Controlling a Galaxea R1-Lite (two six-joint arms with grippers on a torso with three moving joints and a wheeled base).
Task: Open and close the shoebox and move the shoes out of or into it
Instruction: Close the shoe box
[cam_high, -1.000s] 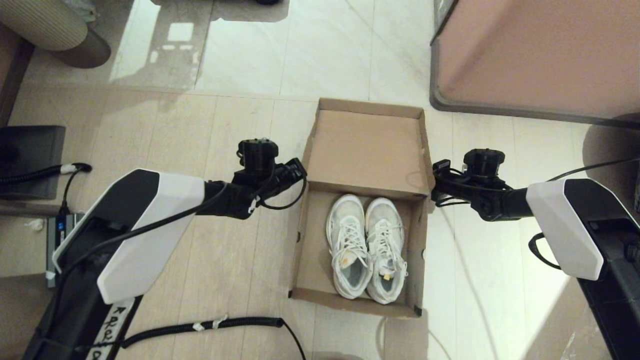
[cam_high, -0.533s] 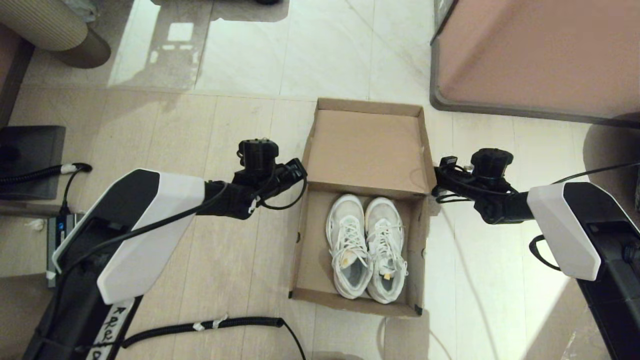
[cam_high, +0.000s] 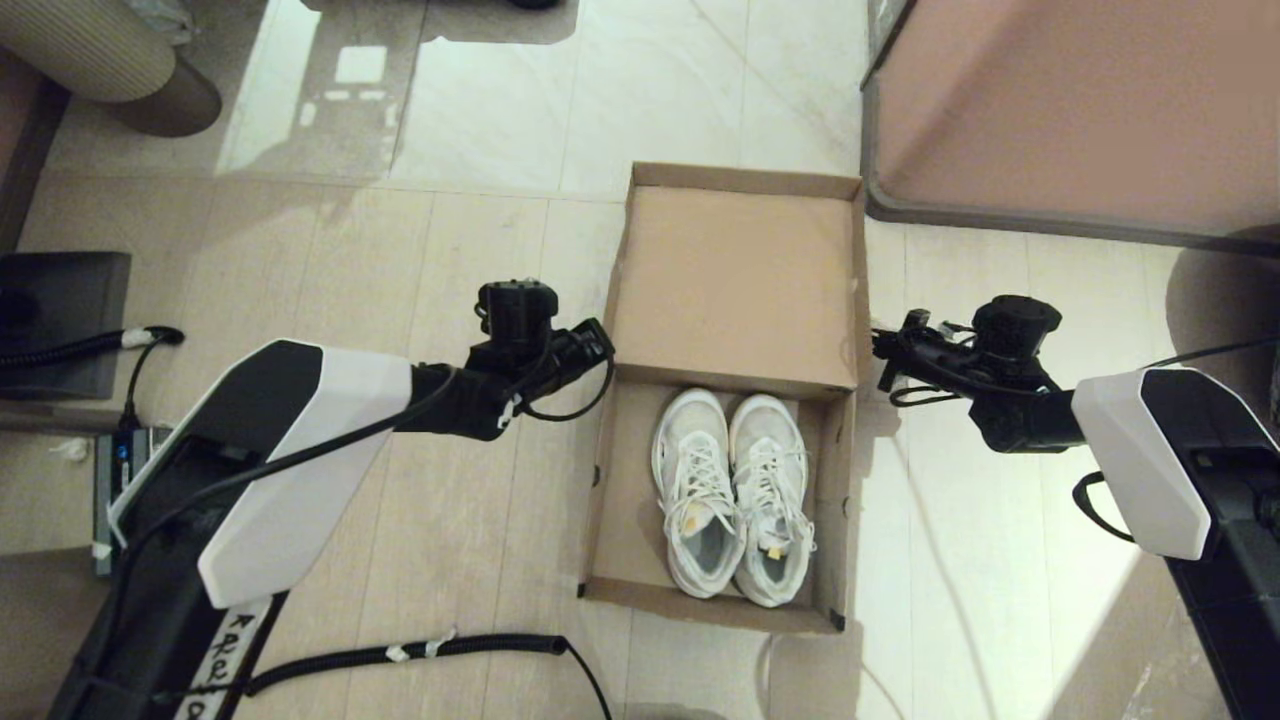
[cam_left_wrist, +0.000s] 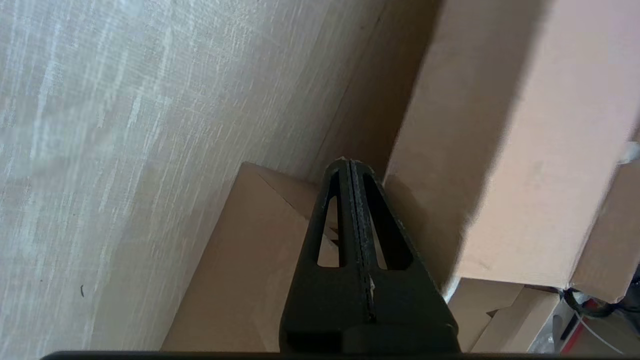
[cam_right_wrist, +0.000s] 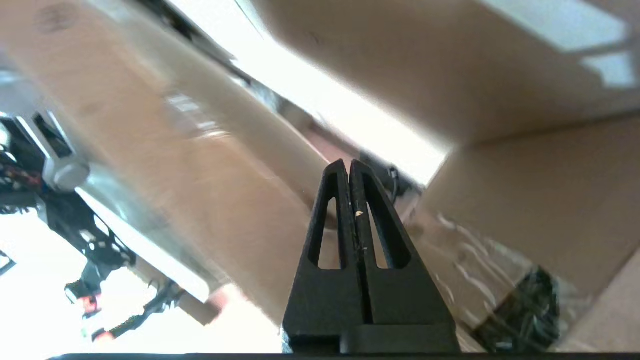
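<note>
A: Any writing you can actually read?

B: Only some handwritten black marks on a white label (cam_high: 222, 655) on the left arm, at the lower left of the head view, and I cannot make out the letters.

A: Anything on the shoebox (cam_high: 735, 290) or the shoes (cam_high: 735, 495)?

B: Nothing readable.

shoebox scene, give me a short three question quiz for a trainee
1. True or false: the pair of white mesh lace-up sneakers lies inside the plain brown cardboard shoebox.
2. The box's hinged flap lid is: A shut, B open, C missing.
3. Which claw is by the lid's hinge corner on the robot's left side?

Key
1. True.
2. B: its inside faces the head camera.
3. The left claw, fingers together; the right claw, also closed, is at the opposite corner.
</note>
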